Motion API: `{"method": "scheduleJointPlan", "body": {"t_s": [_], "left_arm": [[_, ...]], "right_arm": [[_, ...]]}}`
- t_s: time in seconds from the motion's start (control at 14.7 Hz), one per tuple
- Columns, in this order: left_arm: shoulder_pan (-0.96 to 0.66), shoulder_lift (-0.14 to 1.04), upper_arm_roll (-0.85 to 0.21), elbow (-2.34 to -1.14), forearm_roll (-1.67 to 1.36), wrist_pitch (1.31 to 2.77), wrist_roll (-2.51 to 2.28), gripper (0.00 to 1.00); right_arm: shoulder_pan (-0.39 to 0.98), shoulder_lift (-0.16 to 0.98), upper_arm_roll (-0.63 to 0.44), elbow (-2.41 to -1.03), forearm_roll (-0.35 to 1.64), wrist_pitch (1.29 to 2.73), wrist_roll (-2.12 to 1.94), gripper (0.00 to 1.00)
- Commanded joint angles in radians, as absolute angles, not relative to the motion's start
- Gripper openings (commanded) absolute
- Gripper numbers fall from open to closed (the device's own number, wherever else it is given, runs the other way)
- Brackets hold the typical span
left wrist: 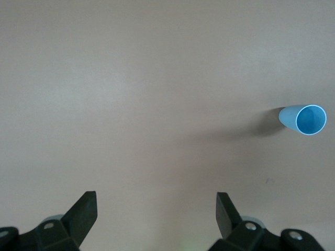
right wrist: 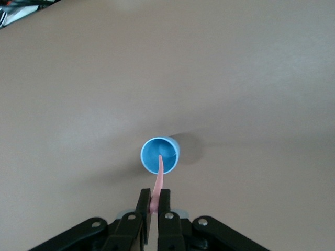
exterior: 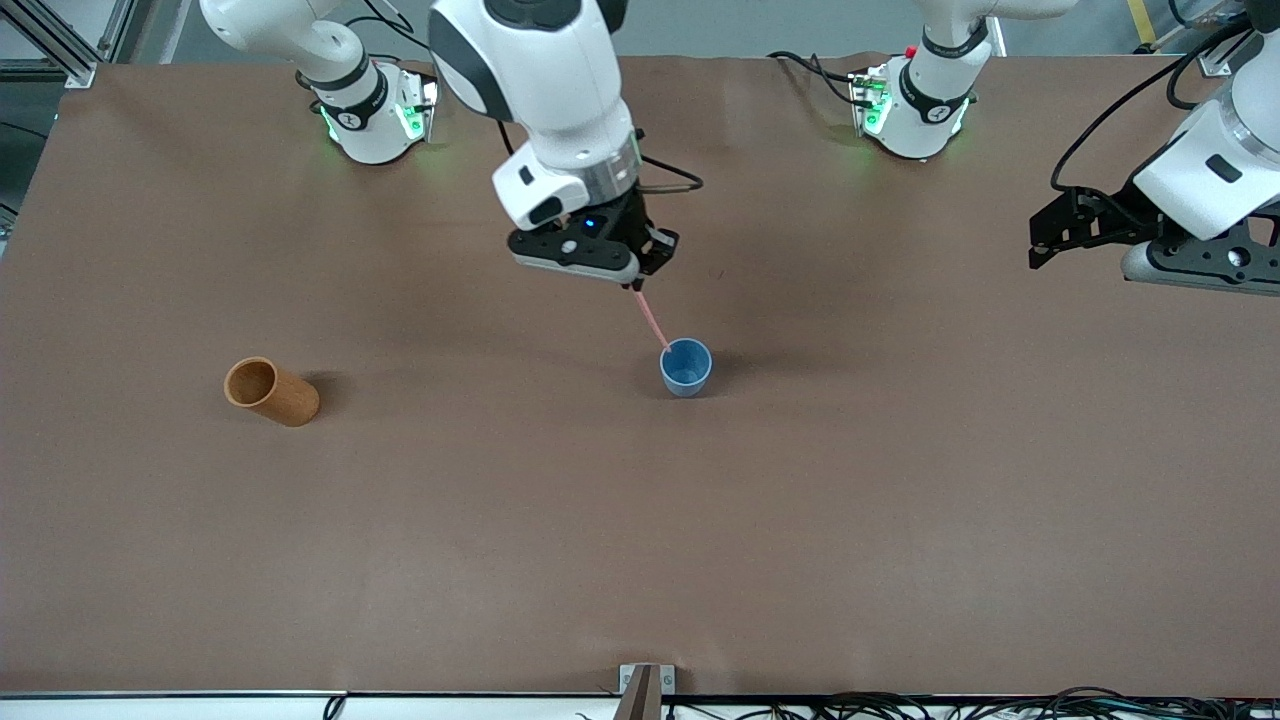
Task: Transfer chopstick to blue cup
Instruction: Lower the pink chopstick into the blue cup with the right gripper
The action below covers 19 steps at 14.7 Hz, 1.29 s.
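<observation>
1. Pink chopstick (exterior: pixel 651 320) is clamped at its upper end between the shut fingers of the right gripper (exterior: pixel 637 283), which hangs over the blue cup (exterior: pixel 686 368). I see its lower tip at the cup's rim in the front view.
2. Right wrist view adds what the front cannot: the chopstick's tip lies inside the cup mouth.
3. Left gripper (left wrist: pixel 156 209) waits over the table's end by the left arm, jaws spread wide, holding nothing. Its wrist view shows the blue cup well apart.
4. Only the front view shows the orange-brown cup (exterior: pixel 271 391), standing upright toward the right arm's end.
</observation>
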State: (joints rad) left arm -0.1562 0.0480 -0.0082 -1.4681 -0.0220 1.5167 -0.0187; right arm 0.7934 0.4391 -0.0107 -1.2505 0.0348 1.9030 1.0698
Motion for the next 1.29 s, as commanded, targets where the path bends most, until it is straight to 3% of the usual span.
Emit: {"method": "scheduleJointPlan", "body": {"t_s": [0.0, 0.81, 1.09, 1.22], "left_arm": [[-0.155, 0.038, 0.0, -1.467, -0.029, 1.52, -0.005, 1.0], [-0.155, 0.051, 0.005, -1.418, -0.031, 1.52, -0.008, 1.0], [-0.156, 0.051, 0.005, -1.414, -0.028, 1.52, -0.009, 1.0], [-0.155, 0.051, 0.005, -1.414, -0.028, 1.519, -0.008, 1.0]], "right_arm": [[0.831, 0.483, -0.025, -1.213, 0.011, 1.905, 1.089, 0.01], [0.871, 0.537, -0.021, -1.25, -0.086, 1.993, 1.1, 0.03], [0.888, 0.543, -0.021, -1.275, -0.087, 1.991, 1.101, 0.08], [0.888, 0.545, -0.021, -1.275, -0.086, 1.991, 1.1, 0.21]]}}
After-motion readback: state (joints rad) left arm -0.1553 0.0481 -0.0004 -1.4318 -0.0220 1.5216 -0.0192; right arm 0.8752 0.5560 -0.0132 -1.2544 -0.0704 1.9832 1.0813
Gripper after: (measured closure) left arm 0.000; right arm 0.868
